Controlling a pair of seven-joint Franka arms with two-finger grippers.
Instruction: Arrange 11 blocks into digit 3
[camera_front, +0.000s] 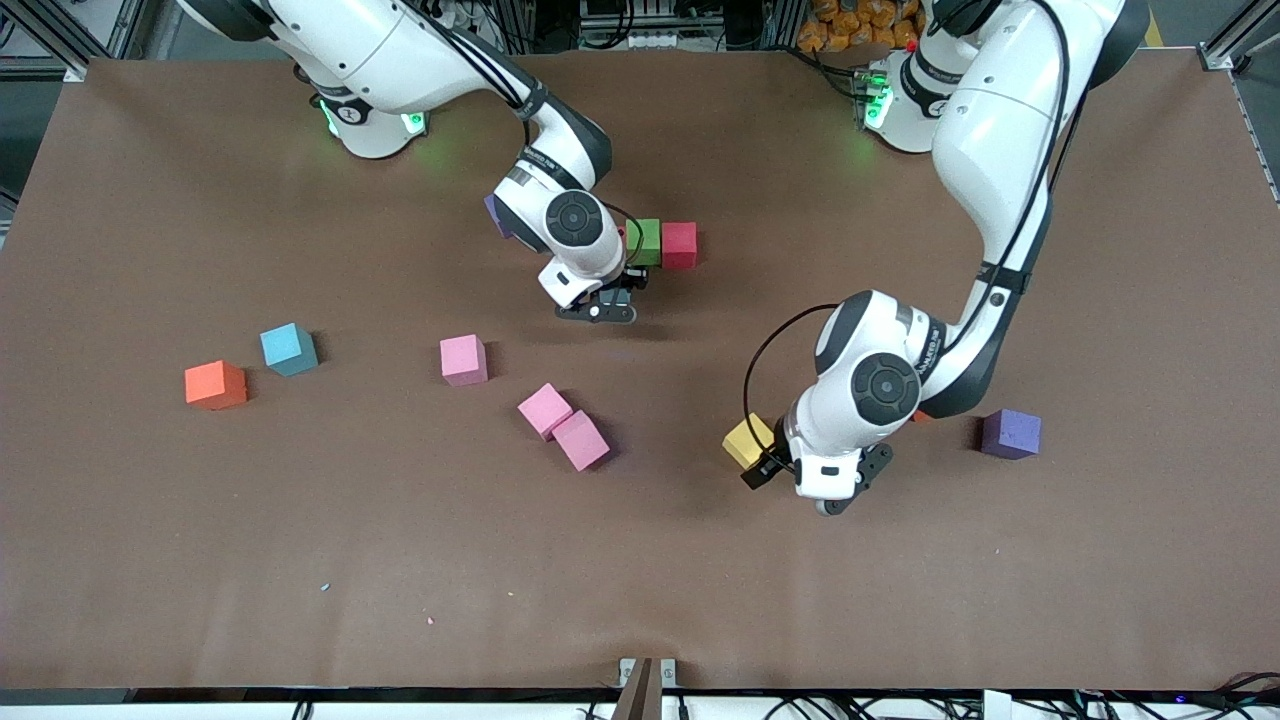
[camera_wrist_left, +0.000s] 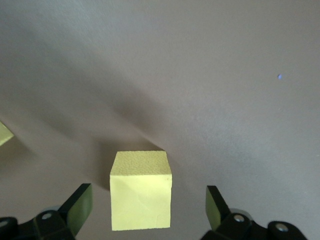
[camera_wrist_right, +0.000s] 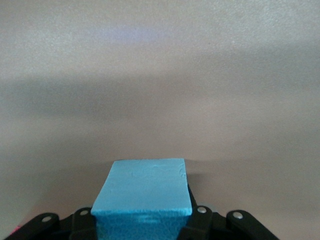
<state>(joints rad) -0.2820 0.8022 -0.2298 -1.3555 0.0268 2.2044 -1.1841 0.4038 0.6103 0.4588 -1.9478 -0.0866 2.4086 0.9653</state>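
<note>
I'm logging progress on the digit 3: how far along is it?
Early. Placed: only the green block and two red blocks, in a row. In hand: the right gripper clamps a light blue block; the open left gripper is above a yellow block. Pink, orange and purple blocks remain scattered.

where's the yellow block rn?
The yellow block sits on the table toward the left arm's end, below the open fingers of the left end effector, not gripped. The purple block lies farther toward that end.

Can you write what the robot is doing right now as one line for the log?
right gripper: shut on light blue block, beside green block | left gripper: open above yellow block
</note>
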